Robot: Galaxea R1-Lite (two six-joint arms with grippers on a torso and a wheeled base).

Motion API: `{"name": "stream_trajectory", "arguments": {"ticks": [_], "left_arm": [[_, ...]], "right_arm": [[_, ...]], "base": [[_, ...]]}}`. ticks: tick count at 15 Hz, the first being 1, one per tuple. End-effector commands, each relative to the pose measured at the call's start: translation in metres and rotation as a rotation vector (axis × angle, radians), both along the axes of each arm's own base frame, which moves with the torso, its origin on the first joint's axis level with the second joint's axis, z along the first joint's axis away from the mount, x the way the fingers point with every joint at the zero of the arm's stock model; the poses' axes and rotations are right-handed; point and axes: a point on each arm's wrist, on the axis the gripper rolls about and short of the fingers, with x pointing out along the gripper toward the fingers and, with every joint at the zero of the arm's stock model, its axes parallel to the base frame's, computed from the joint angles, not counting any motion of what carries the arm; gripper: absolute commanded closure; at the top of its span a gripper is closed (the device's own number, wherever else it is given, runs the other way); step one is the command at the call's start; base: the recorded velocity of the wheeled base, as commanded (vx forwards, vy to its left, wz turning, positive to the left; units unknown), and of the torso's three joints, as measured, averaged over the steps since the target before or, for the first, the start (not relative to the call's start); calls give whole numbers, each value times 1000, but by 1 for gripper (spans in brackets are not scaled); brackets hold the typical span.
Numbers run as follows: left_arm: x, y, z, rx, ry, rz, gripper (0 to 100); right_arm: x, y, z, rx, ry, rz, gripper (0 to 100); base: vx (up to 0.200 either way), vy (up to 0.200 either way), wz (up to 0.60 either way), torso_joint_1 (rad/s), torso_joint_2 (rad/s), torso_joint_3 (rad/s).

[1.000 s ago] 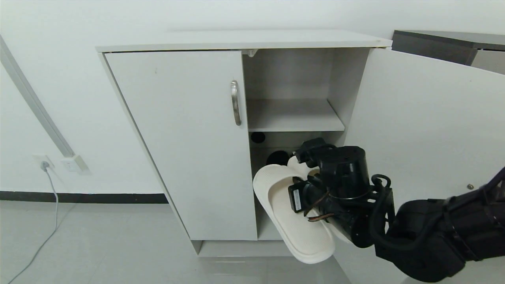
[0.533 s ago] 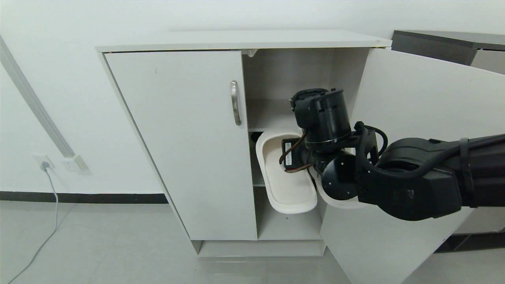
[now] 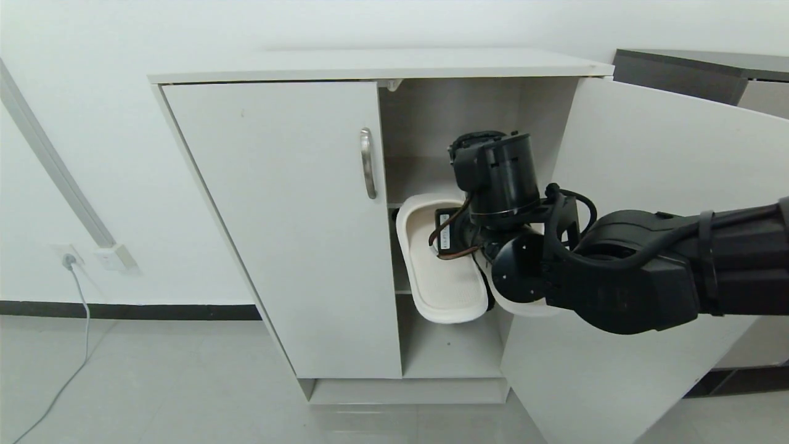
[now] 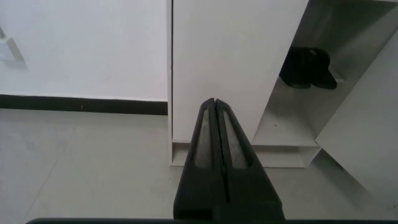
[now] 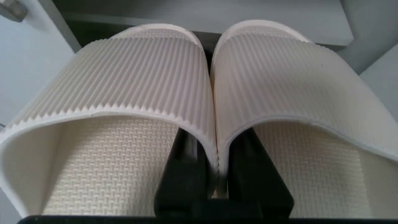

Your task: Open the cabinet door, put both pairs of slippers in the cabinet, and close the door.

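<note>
A white cabinet (image 3: 277, 216) stands with its left door closed and its right door (image 3: 647, 185) swung open. My right gripper (image 5: 216, 165) is shut on a pair of white slippers (image 3: 441, 271), pinching the inner edges of both straps (image 5: 211, 93). The pair hangs toes-up in the cabinet opening, its toes at the middle shelf (image 3: 419, 176). A pair of black slippers (image 4: 308, 67) lies inside the lower part of the cabinet. My left gripper (image 4: 214, 109) is shut on nothing, well above the floor in front of the cabinet.
The closed door's metal handle (image 3: 367, 163) is just left of the held slippers. A wall socket with a cable (image 3: 68, 256) is at the left. Grey furniture (image 3: 678, 71) stands behind the open door. Bare floor (image 3: 154, 382) lies in front of the cabinet.
My right arm has lifted the white slippers from near the cabinet's base up to the middle shelf and further into the opening. The left gripper has moved slightly at about the same height.
</note>
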Motion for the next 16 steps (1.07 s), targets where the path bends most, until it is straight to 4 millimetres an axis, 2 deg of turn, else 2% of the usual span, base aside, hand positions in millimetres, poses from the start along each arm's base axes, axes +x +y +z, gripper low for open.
{"name": "stream_trajectory", "arguments": {"ticks": [1, 5, 10, 13, 16], "left_arm": [[0, 0, 0, 0, 1, 0, 100], [0, 0, 0, 0, 1, 0, 100], [0, 0, 0, 0, 1, 0, 100], [0, 0, 0, 0, 1, 0, 100], [0, 0, 0, -2, 1, 0, 100]], "right_arm": [[2, -2, 1, 3, -2, -8, 100], [4, -1, 2, 3, -7, -9, 100], [7, 2, -5, -9, 4, -9, 100], [30, 5, -14, -6, 1, -42, 100], [48, 5, -13, -1, -15, -61, 100]], "base": [[200, 0, 0, -2, 2, 12], [200, 0, 0, 7, 4, 2], [0, 0, 0, 0, 0, 0], [0, 0, 0, 0, 0, 0], [0, 0, 0, 0, 0, 0]]}}
